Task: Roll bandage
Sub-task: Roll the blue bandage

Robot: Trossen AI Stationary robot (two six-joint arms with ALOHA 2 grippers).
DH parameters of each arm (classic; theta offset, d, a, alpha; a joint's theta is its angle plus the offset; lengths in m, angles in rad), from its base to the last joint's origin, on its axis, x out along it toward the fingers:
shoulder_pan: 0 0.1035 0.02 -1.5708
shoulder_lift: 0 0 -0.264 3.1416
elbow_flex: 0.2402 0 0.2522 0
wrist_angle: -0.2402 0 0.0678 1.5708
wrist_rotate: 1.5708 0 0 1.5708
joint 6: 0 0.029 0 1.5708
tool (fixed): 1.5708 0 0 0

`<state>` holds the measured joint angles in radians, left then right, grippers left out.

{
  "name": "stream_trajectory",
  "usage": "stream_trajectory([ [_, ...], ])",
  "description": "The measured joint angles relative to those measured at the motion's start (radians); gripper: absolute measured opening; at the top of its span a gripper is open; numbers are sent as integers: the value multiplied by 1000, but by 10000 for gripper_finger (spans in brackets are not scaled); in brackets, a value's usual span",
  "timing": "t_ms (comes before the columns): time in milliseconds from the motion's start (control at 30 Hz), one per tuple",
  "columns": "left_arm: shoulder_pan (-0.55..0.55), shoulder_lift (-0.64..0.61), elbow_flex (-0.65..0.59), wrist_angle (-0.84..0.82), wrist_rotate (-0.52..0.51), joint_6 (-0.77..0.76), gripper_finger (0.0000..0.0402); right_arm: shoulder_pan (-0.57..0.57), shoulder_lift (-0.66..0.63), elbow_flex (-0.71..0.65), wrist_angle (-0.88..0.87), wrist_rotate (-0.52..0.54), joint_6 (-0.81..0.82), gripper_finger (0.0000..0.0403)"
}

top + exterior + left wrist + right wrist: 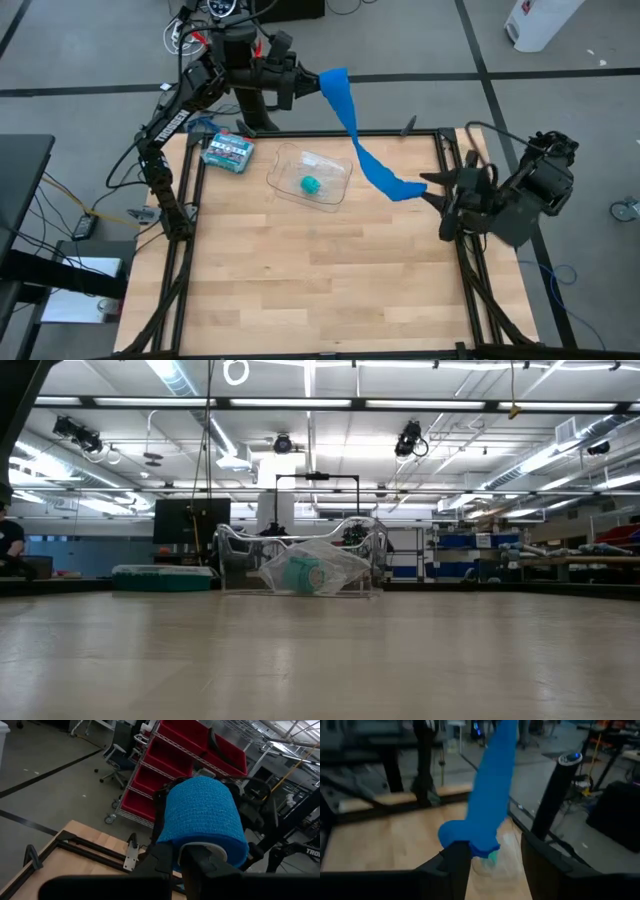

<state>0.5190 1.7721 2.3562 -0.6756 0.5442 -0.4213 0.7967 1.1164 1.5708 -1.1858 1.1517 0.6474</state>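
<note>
The bright blue bandage hangs as a long strip high over the table's far right part, running slantwise between my two grippers. My left gripper is beyond the table's far edge, shut on the strip's upper end. In its wrist view the blue band fills the space above the fingers. My right gripper is at the table's right side, at the strip's lower, bunched end. From there the strip runs away from the fingers. The bandage does not show in the low view. My left gripper holds the bandage's upper end between its two fingers, which come level from the left. The band bulges wide over the fingertips and hides the place of contact. The strip runs off clear of the table toward my right gripper. My right gripper, part open, has the bandage's bunched lower end at its fingertips, coming level from the table's right. The lump lies against one finger; whether the other finger touches it, I cannot tell. The end is lifted clear, and the strip rises slantwise.
A clear plastic bag with a small teal-green roll lies at the table's far middle and shows in the low view. A green-and-white box lies at the far left. Dark frame rails edge the table.
</note>
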Motion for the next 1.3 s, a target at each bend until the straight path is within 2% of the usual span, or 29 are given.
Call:
stream_trajectory([
  [67, 0, 0, 0, 0, 0, 0, 25, 13, -7, 1, 41, -29, -71, 162],
  [167, 0, 0, 0, 2, 0, 1, 25, 15, -3, 1, -24, -174, -58, 158],
  [233, 0, 0, 0, 4, 0, 3, 25, 11, 11, 1, -153, -292, 46, 156],
  [333, 0, 0, 0, 3, 0, 15, 25, 2, 47, 0, -381, -458, 294, 153],
  [400, 0, 0, 0, 4, 0, 18, 25, -10, 65, 0, -382, -529, 354, 152],
  [567, 0, 0, 0, 4, 0, 22, 25, -37, 92, -44, -386, -571, 356, 151],
  [667, -3, 0, 0, 4, 0, 24, 25, -76, 93, -58, -365, -603, 414, 151],
  [800, -21, 0, 0, 4, 5, 45, 25, -110, 90, -57, -209, -517, 444, 151],
  [967, -62, 0, 0, 4, 10, 77, 25, -150, 84, -52, -20, -336, 314, 151],
  [1033, -81, 0, 0, 4, 10, 77, 25, -180, 81, -52, 26, -295, 257, 151],
  [1167, -113, 0, 0, 3, 4, 54, 25, -277, 65, -52, 95, -317, 172, 151],
  [1300, -142, 0, 0, 2, -14, 5, 25, -373, 56, -52, 268, -415, -50, 151],
])
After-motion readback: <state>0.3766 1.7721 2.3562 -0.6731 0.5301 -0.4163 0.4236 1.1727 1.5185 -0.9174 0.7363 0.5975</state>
